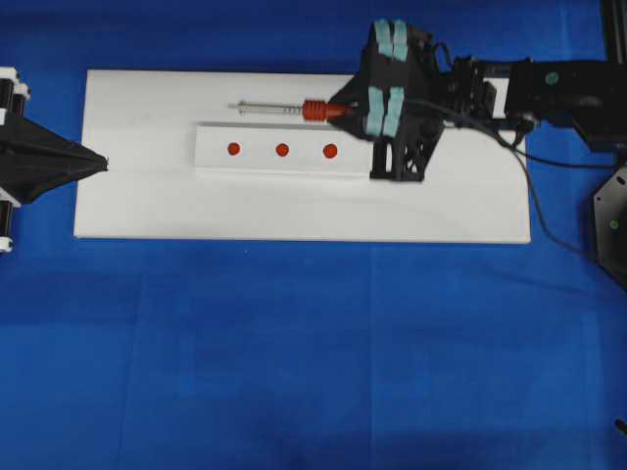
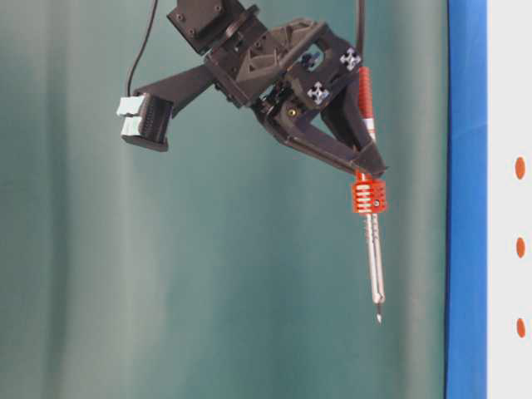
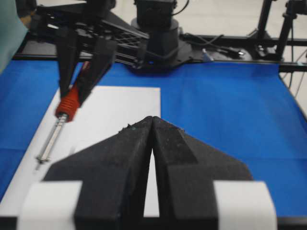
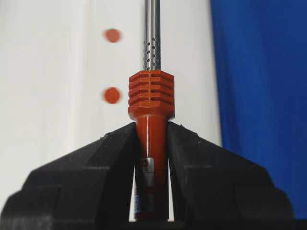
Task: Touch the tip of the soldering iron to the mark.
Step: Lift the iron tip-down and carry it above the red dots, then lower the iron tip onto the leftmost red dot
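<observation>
Iron pinched in my right pincer (image 4: 151,143).
I hold the soldering iron (image 1: 294,110) by its orange handle, up over the white board (image 1: 147,196), beside three red dots (image 1: 282,150). My left pincer (image 3: 152,125) is pressed together, holding nothing.

Blue cloth (image 1: 294,372) covers my whole bench. White board (image 1: 137,196) lies flat on it, long side across the overhead view. Raised white strip (image 1: 211,157) sits on the board, approx centred. Teal-green backdrop (image 2: 208,291) behind in table-level cam. Black frame rails (image 3: 268,40) + loose cables at far edge of cloth, seen from left wrist cam.
</observation>
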`<state>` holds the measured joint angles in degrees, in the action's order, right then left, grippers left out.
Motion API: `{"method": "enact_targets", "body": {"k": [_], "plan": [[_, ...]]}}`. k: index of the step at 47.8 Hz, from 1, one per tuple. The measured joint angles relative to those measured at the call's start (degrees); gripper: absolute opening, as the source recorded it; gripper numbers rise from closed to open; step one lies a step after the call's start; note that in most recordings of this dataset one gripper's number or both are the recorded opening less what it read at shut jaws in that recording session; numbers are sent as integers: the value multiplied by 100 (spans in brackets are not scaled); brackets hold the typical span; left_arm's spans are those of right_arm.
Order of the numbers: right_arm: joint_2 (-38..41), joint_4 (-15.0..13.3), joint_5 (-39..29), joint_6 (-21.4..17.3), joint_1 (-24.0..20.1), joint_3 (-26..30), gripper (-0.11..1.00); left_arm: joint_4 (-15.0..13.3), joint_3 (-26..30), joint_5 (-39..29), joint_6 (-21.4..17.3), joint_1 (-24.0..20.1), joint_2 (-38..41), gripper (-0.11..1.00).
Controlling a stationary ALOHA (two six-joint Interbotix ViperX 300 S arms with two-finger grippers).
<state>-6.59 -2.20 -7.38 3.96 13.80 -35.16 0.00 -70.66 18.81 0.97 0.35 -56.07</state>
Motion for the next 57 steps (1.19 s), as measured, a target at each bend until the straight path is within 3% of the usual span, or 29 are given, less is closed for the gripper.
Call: {"method": "enact_targets", "body": {"k": [11, 33, 57], "plan": [[0, -26, -167, 0, -9, 0, 6, 0, 0, 0, -9, 0, 0, 0], [9, -26, -1837, 0, 9, 396, 6, 9, 9, 9, -53, 0, 0, 0], [9, -35, -1890, 9, 0, 492, 6, 9, 9, 0, -53, 0, 0, 0]]}}
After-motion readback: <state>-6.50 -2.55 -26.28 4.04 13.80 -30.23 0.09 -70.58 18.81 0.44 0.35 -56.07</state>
